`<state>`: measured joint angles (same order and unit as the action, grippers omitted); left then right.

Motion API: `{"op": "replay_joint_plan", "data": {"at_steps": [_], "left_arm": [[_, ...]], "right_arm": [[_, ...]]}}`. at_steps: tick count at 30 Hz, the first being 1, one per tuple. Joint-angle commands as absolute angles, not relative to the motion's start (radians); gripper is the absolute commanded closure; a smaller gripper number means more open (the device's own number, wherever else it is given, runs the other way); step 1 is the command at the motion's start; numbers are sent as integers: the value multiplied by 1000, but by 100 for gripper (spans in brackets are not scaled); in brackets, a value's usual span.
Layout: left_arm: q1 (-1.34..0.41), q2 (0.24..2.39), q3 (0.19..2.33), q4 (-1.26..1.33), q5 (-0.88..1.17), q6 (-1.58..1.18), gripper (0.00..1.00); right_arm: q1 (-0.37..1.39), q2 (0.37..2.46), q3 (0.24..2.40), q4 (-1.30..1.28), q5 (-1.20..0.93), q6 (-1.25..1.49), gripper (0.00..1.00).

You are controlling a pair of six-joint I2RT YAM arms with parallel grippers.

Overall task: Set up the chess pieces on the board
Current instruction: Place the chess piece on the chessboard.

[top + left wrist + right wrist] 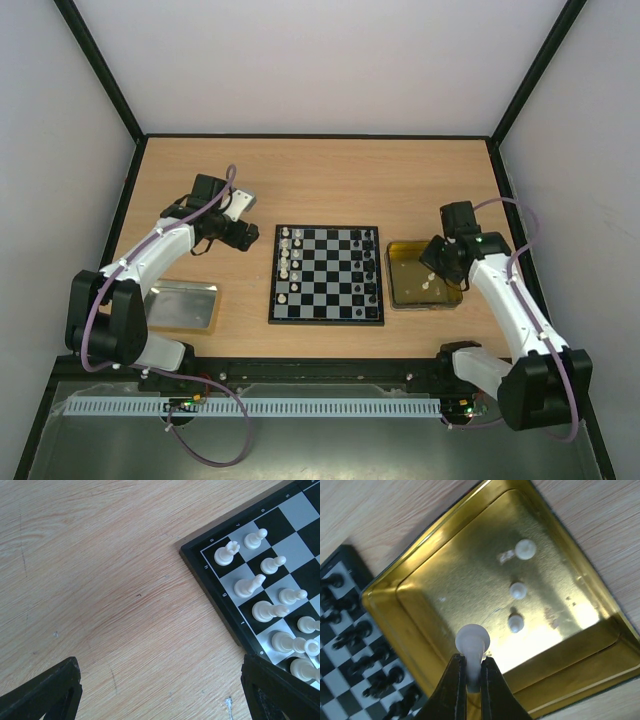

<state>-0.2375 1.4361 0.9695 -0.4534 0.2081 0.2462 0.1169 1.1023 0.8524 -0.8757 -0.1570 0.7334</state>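
Observation:
The chessboard [326, 273] lies mid-table, with white pieces [285, 258] along its left side and black pieces [369, 265] along its right. My right gripper [473, 672] is shut on a white chess piece [472, 644] and holds it above the gold tray [420, 587], where three more white pieces [518, 590] stand. My left gripper [243, 237] is open and empty over bare wood just left of the board's far left corner [200, 555]; its fingers [45, 692] show at the bottom corners of the left wrist view, beside several white pieces [250, 585].
A silver tray [182, 305] lies at the near left, by the left arm's base. The gold tray [420, 275] sits right against the board's right edge. Walls enclose the table on the left, back and right.

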Motion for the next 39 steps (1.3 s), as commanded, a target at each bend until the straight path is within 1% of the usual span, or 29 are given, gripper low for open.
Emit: {"op": "replay_joint_plan", "data": {"at_steps": [1, 6, 12, 18, 21, 30, 35, 39], "left_arm": [[-241, 1428, 957, -439, 194, 252, 13], [-234, 1424, 956, -436, 186, 249, 13], [-222, 1418, 954, -436, 185, 246, 13], [-211, 1412, 955, -434, 188, 246, 13], [-206, 1410, 953, -431, 193, 247, 13], [-199, 1384, 948, -432, 209, 246, 13], [-198, 1375, 943, -430, 213, 246, 13], [-196, 1374, 941, -426, 212, 246, 13]], "right_arm": [[209, 1064, 913, -961, -101, 786, 98], [368, 1073, 969, -973, -67, 849, 98], [589, 1155, 1010, -916, -21, 959, 98], [831, 1324, 1086, -846, 9, 1039, 98], [917, 1421, 1154, -829, 14, 1050, 98], [1015, 1609, 1294, -760, -34, 1050, 98], [1097, 1722, 1381, -778, -28, 1035, 98], [1131, 1774, 1432, -789, -40, 1017, 98]]}}
